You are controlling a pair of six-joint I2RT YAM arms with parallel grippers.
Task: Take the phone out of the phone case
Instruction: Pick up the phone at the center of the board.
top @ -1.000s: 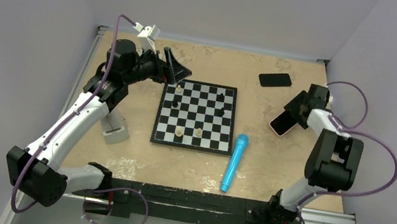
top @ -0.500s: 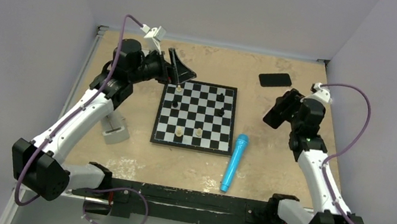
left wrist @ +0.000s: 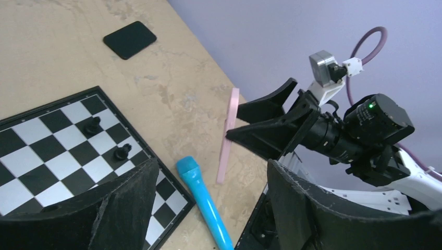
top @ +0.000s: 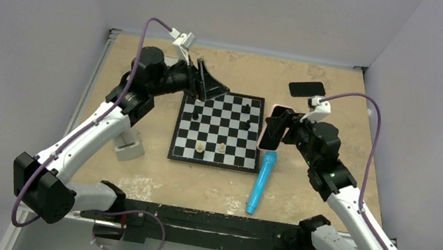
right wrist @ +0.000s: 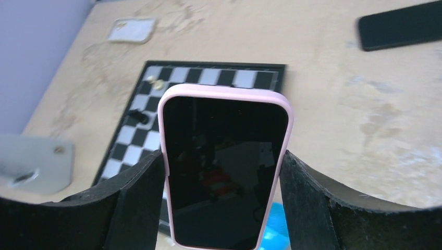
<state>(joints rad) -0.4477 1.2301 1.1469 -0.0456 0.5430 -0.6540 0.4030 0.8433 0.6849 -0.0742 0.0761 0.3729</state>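
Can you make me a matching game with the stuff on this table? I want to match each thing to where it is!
Things:
1. phone
2. microphone
3. chessboard
4. left gripper

Places:
A. lying on the table, beside the chessboard
B. held upright in the right fingers
C. open and holding nothing, by the chessboard's far edge
D. flat in the middle, with pieces on it

Pairs: 1-B, 2-A, 3-D, 4-C
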